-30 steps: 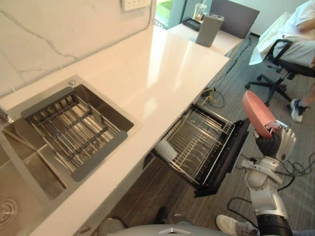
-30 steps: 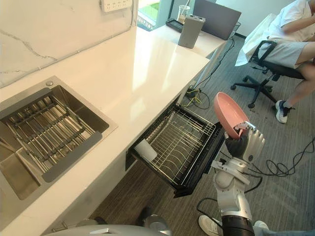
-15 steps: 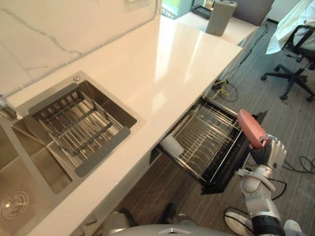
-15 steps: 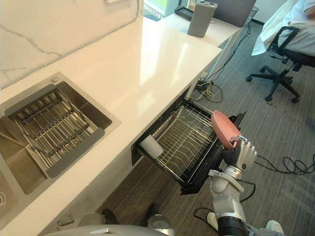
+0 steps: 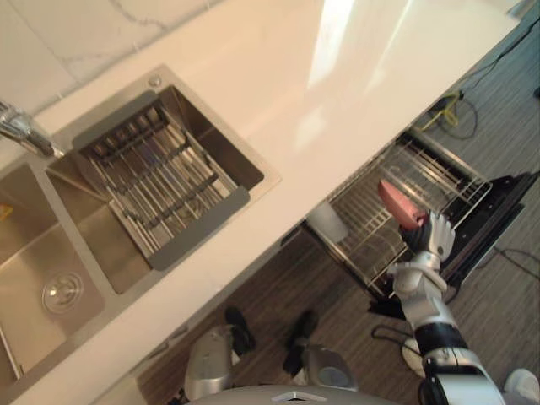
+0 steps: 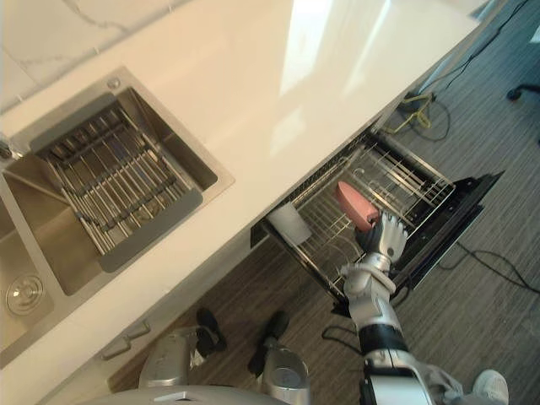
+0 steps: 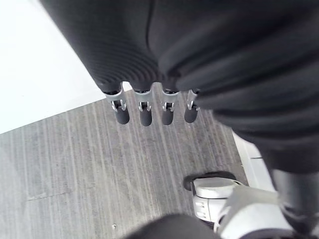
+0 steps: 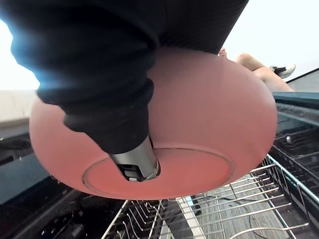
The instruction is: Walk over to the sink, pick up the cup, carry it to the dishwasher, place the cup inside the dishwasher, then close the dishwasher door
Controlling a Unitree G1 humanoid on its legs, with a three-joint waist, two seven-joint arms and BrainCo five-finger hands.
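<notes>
Right hand (image 6: pixel 384 240) raised over the pulled-out wire dishwasher rack (image 6: pixel 403 173), forearm roughly level, fingers clamped on a pink round bowl (image 6: pixel 356 205), not a cup. In the right wrist view, thumb (image 8: pixel 139 167) pressed against the bowl's base ring, underside facing the camera. Bowl tipped up on edge, hanging over the rack's middle, rack tines visible just beneath it; cannot tell any contact with the wires. Small white cup (image 5: pixel 327 221) lying in the rack's front corner nearest the steel sink (image 5: pixel 232 160), well apart from the bowl. Dark dishwasher door (image 6: pixel 460 211) dropped open past the rack, below the edge of the pale stone counter (image 5: pixel 337 67). Grey slatted drainer (image 5: pixel 160 181) sitting in the sink. Left hand (image 7: pixel 144 112) in its wrist view hanging over grey wood-grain floor (image 7: pixel 75 169), fingers straight and relaxed, holding nothing.
</notes>
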